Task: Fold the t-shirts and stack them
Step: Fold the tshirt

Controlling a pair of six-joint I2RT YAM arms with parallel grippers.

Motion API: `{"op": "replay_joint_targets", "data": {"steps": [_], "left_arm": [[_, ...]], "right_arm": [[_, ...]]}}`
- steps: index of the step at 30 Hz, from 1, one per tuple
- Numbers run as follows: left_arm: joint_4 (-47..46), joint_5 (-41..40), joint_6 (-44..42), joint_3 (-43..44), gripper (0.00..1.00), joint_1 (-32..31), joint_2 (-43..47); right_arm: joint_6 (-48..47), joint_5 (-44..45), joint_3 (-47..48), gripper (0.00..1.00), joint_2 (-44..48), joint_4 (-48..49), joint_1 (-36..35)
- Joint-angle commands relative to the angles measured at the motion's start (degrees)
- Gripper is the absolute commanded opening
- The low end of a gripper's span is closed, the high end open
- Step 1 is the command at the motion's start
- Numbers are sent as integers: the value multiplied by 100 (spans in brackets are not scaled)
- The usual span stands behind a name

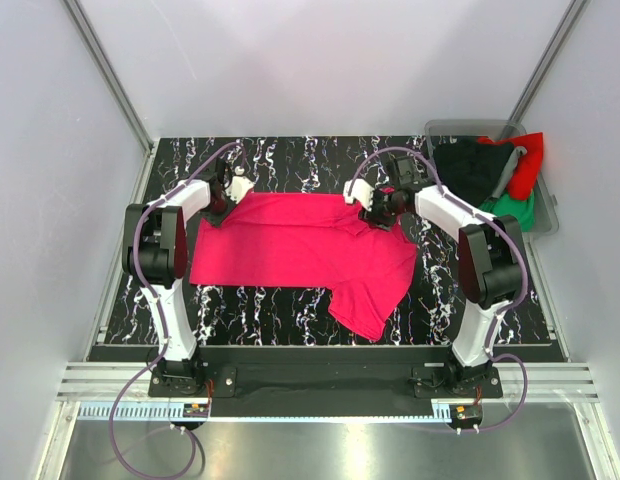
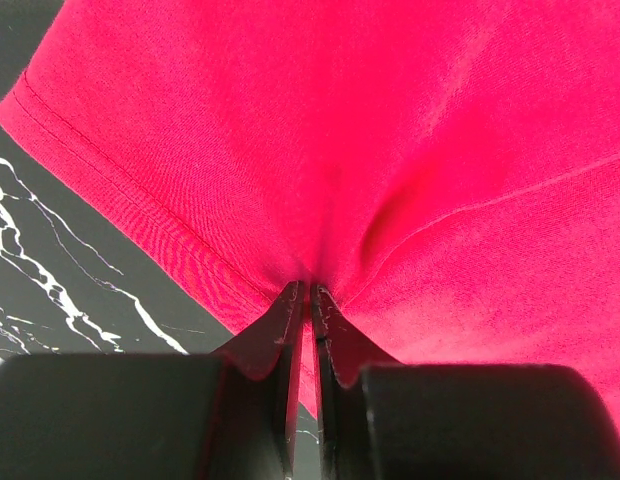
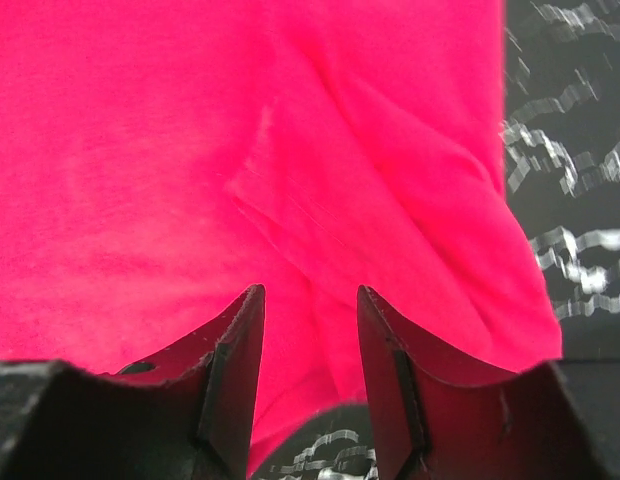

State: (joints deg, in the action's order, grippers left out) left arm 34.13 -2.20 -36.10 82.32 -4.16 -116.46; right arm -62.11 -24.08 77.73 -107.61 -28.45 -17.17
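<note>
A crimson-pink t-shirt (image 1: 300,250) lies spread on the black marbled table, one sleeve hanging toward the front. My left gripper (image 1: 230,195) sits at the shirt's far left corner, shut on a pinch of the hem cloth (image 2: 308,270). My right gripper (image 1: 382,212) sits at the shirt's far right corner, jaws open over the pink cloth (image 3: 310,300), holding nothing. Black (image 1: 468,168), red (image 1: 527,160) and green (image 1: 515,210) tees lie heaped in the bin.
A grey plastic bin (image 1: 546,210) stands at the table's far right corner. The black marbled table (image 1: 270,300) is bordered by white walls at the back and sides and a metal rail at the front.
</note>
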Motion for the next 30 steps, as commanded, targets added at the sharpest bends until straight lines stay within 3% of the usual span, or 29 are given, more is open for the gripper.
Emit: {"op": "replay_joint_targets", "data": {"steps": [1, 6, 22, 29, 30], "left_arm": [[50, -123, 41, -146, 11, 21, -52], [50, -141, 32, -164, 11, 21, -69], [50, -141, 76, -67, 11, 12, -192], [50, -132, 85, -76, 11, 21, -228], [50, -123, 103, -67, 11, 21, -236]], "right_arm": [[-943, -404, -118, 49, -40, 208, -137], [-1523, -537, -188, 49, -137, 199, -243], [-1911, -282, 172, 52, -708, 190, -243], [-1866, -168, 374, 47, -884, 208, -252], [-1866, -159, 383, 43, -893, 199, -243]]}}
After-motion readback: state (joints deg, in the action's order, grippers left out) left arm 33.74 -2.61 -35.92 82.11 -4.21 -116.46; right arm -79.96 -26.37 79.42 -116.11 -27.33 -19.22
